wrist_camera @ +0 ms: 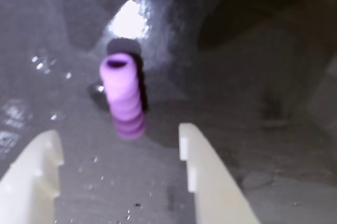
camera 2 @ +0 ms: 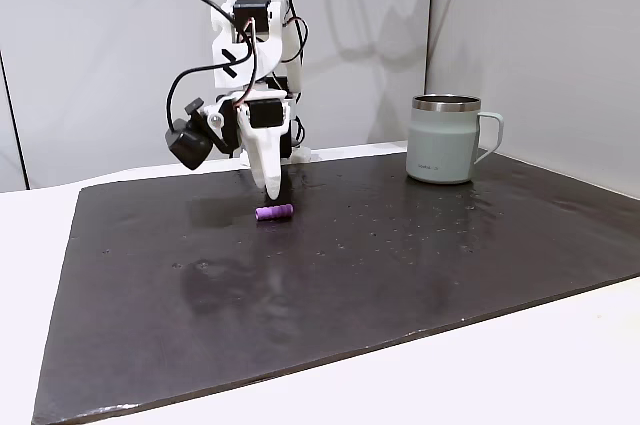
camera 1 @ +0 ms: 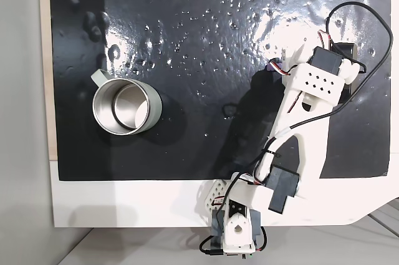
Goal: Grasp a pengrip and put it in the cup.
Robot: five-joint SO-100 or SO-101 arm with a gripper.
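**Open gripper poised over the pengrip, cup standing well apart**

In the wrist view the two white fingers [wrist_camera: 31, 176] rise from the bottom edge, spread wide with bare mat between them, holding nothing. Just beyond their tips the purple pengrip [wrist_camera: 124, 96] lies on the dark mat [wrist_camera: 274, 129], its ribbed length running away from the camera and its hollow end facing the far side. It sits about midway between the two fingers' lines, touching neither.

In the side-on fixed view the gripper [camera 2: 270, 183] points down at the mat just behind the pengrip [camera 2: 274, 212], which lies on its side. The white arm [camera 2: 250, 55] folds up above it, with black cables looping round. Farther right, the cup [camera 2: 444, 140] stands upright on the mat, handle turned right.

From above, the cup [camera 1: 126, 108] shows an empty steel inside, well left of the arm [camera 1: 299, 121].
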